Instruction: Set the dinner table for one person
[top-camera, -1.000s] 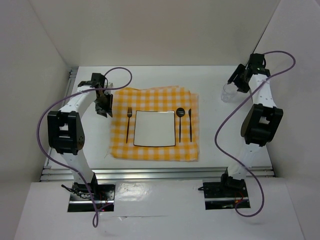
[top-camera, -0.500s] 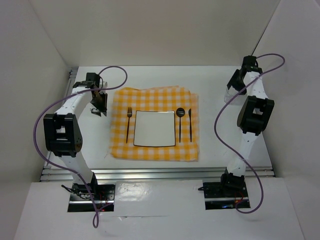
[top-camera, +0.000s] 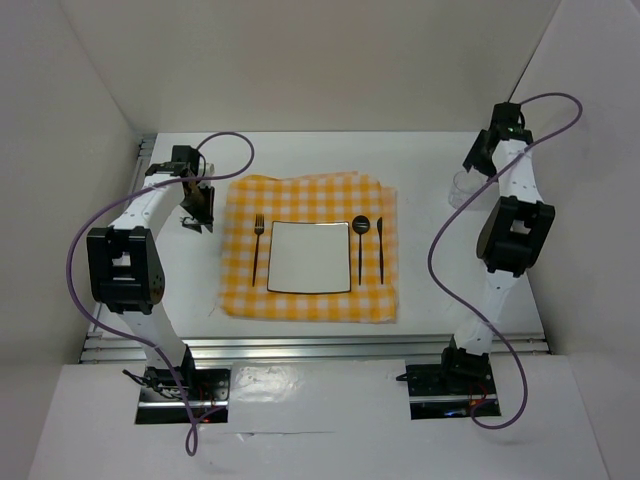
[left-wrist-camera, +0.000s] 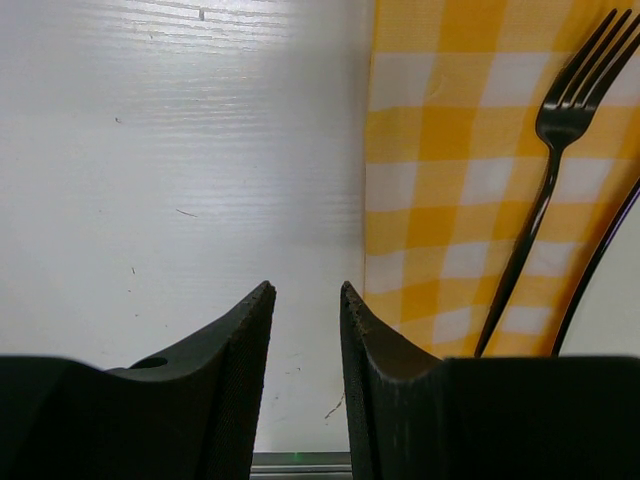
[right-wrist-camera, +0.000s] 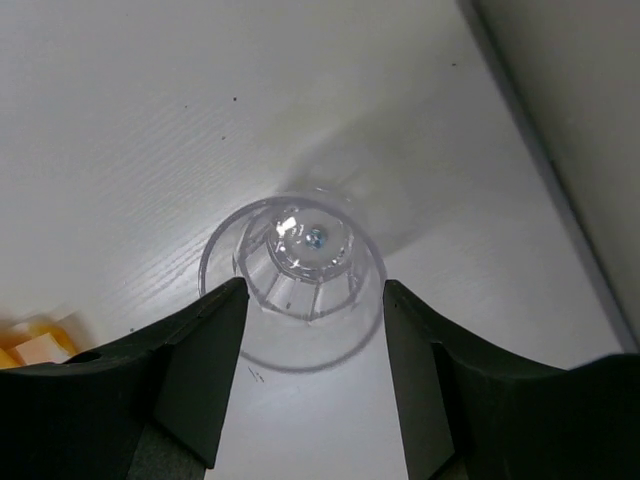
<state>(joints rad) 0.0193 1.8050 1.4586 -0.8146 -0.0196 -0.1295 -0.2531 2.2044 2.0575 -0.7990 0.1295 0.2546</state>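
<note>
Take the yellow-and-white checked cloth as your landmark. Nearer to the arm bases than the cloth, the aluminium rail runs along the near edge of the dinner table. That table is the big white tabletop that carries the cloth and stretches past it on every side.

On the cloth's middle sits the square white plate. The fork lies on the cloth's left part, just beside the plate, with its tines toward the far side. On the cloth's right part you have the spoon next to the plate. The knife lies just outside the spoon, and both run parallel to the fork.

Your left gripper hangs over bare tabletop just off the cloth's left edge, level with its far half. Its jaws stand narrow, with a thin gap and nothing between them.

Off the cloth's far right corner, well apart from it, a clear glass stands upright on the table. Your right gripper is over it, spread wide with the glass still beyond its fingertips. The pads are not touching it.
</note>
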